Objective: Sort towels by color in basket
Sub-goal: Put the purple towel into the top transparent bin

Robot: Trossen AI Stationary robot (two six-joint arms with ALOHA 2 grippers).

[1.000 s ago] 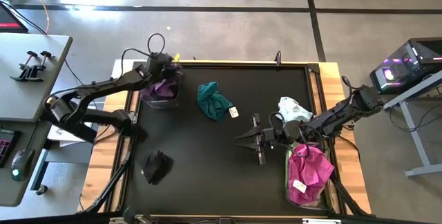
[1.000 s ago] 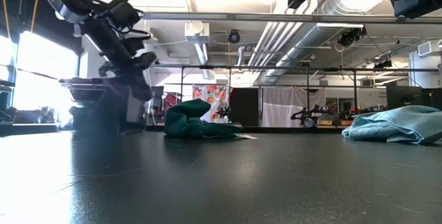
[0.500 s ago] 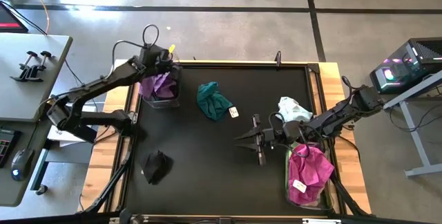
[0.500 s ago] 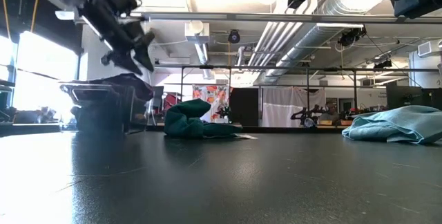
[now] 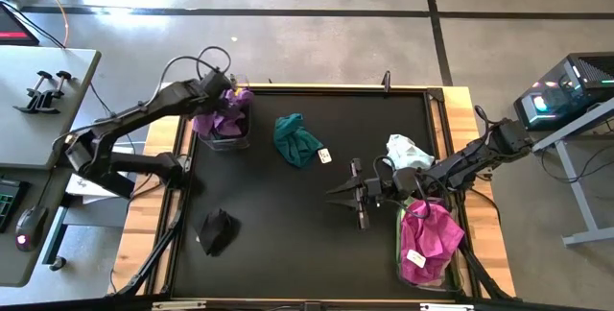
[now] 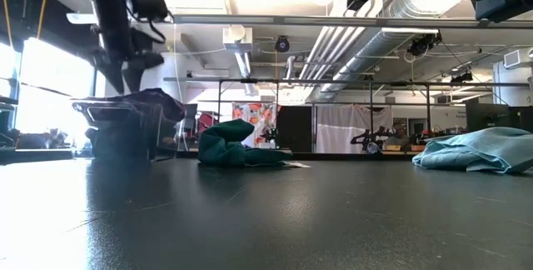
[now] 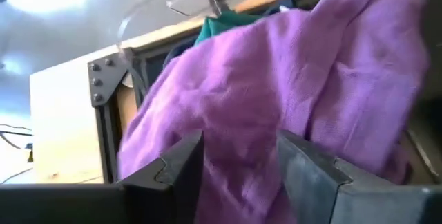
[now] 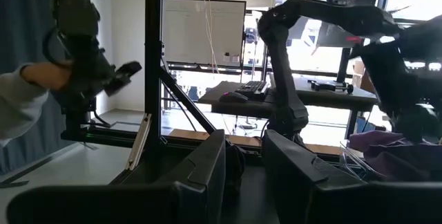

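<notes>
A purple towel [image 5: 223, 117] lies heaped in the clear basket [image 5: 224, 139] at the table's far left, one fold over the rim. My left gripper [image 5: 230, 95] hangs open just above it, fingers pointing down [image 6: 125, 74]; the towel [image 7: 276, 79] shows beyond the open fingers. On the black mat lie a teal towel [image 5: 297, 140], a black towel [image 5: 216, 229] and a mint towel [image 5: 408, 151]. A magenta towel [image 5: 429, 234] fills the basket [image 5: 401, 253] at the near right. My right gripper [image 5: 336, 194] waits mid-table, level, pointing left, fingers slightly apart, nothing between them.
A small white tag [image 5: 324, 155] lies beside the teal towel. The mat has a raised black border [image 5: 460, 100]. A side desk [image 5: 38, 100] stands off the table's left and a computer case [image 5: 566, 95] off its right. Bare mat lies between the black towel and my right gripper.
My left gripper has opened and let go of the purple towel, then risen out of the far-left basket and turned from a slant to point straight down. The towel has stayed in the basket and spread a little over its rim.
</notes>
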